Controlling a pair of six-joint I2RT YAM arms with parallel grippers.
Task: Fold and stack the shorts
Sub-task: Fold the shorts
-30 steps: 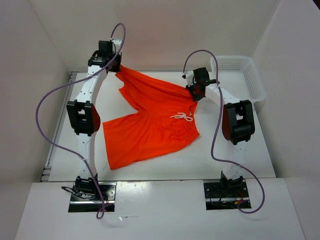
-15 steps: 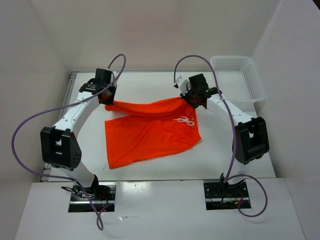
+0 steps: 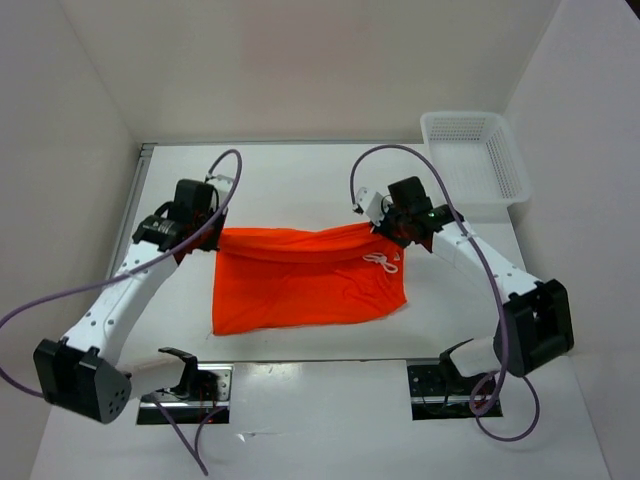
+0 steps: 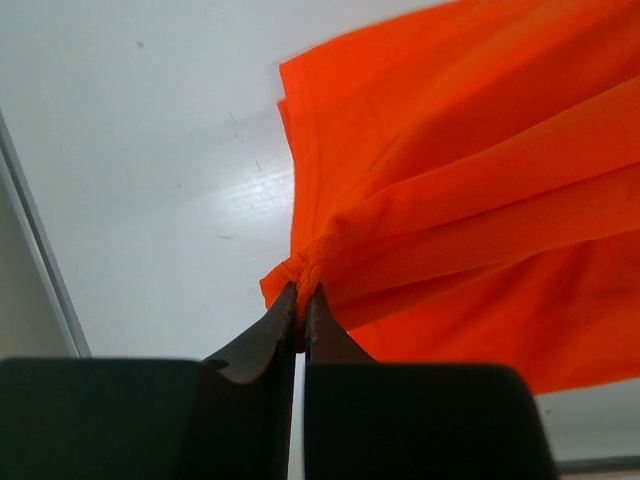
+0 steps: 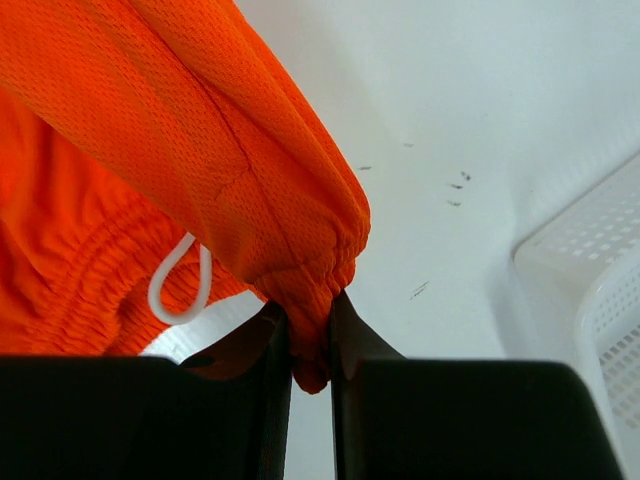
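The orange shorts point(image 3: 305, 280) lie on the white table point(image 3: 300, 180), doubled over on themselves, with the white drawstring point(image 3: 382, 263) showing near the right end. My left gripper point(image 3: 208, 236) is shut on the shorts' upper left corner, seen pinched in the left wrist view point(image 4: 300, 300). My right gripper point(image 3: 385, 228) is shut on the elastic waistband at the upper right corner, bunched between the fingers in the right wrist view point(image 5: 310, 330). The drawstring loop point(image 5: 180, 285) hangs below the raised fold. Both corners are held a little above the table.
A white mesh basket point(image 3: 478, 155) stands at the back right of the table, its corner in the right wrist view point(image 5: 590, 290). White walls close in the left, back and right sides. The table's left metal rail point(image 3: 135, 190) runs beside the left arm.
Both grippers have carried the shorts' far edge toward the near side, folding the upper half down over the lower half. The arms have swung forward.
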